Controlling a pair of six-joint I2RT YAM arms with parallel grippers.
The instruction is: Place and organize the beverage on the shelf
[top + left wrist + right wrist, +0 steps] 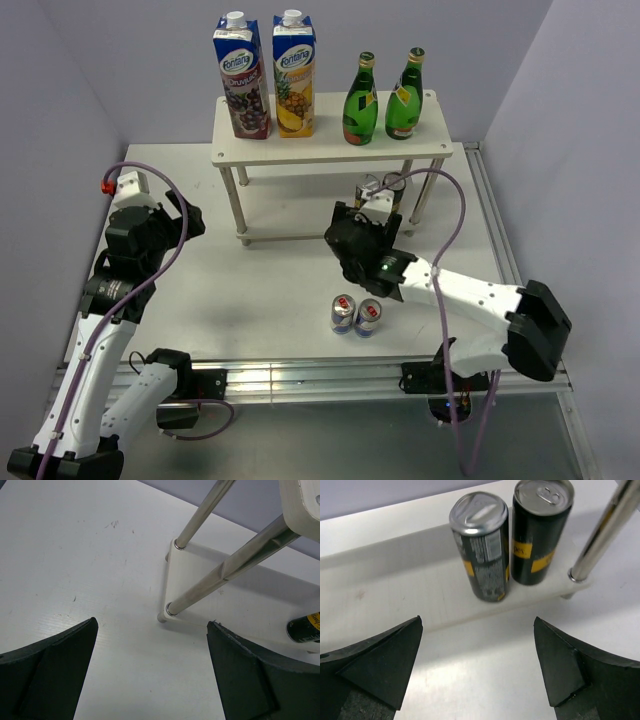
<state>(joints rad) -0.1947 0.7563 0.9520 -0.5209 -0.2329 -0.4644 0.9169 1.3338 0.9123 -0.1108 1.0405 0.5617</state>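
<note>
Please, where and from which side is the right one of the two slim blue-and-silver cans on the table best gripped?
Take the slim blue-and-silver can around the middle of its round wall, coming from its free right side. It stands upright with its twin close on its left, so only its left side is blocked.

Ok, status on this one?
Left hand, right hand open, empty. Dark cans on lower shelf board, green bottles on top. Blue cans on table. Nothing blocking them.

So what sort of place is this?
Likely a robot test bench, not a shop: a plain white table walled by bare grey panels, two white-and-black robot arms bolted on, a small white two-tier shelf.
</note>
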